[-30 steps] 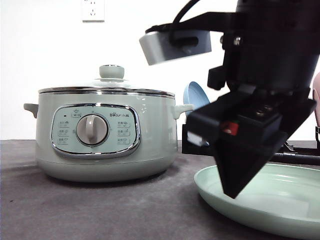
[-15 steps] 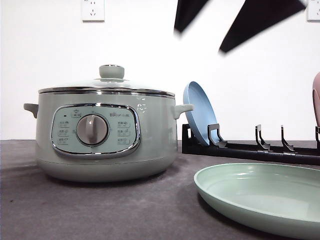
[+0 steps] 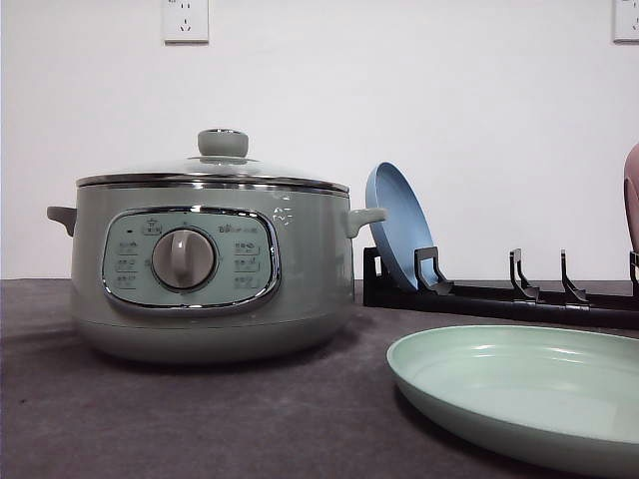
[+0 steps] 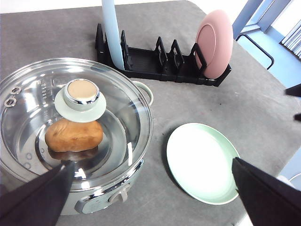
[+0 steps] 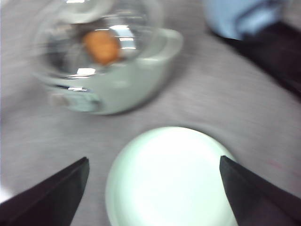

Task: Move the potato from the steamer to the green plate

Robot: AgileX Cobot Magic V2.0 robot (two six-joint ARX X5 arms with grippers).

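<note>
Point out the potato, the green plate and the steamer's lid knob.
potato (image 4: 74,135), left wrist view, middle of its skin, under the glass lid.
green plate (image 4: 201,161), left wrist view, bare centre.
lid knob (image 3: 223,143), front view, its side.

A staged kitchen test bench, this: a grey-covered table (image 4: 263,108) against a bare white wall (image 3: 479,110) with sockets (image 3: 186,19), a steamer (image 3: 210,269), and a dish rack (image 4: 160,66) along the far edge.

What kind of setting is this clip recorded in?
Probably a staged kitchen tabletop in a lab or office: a steamer with a potato inside, a dish rack holding plates, all on a grey table before a bare white wall.
</note>
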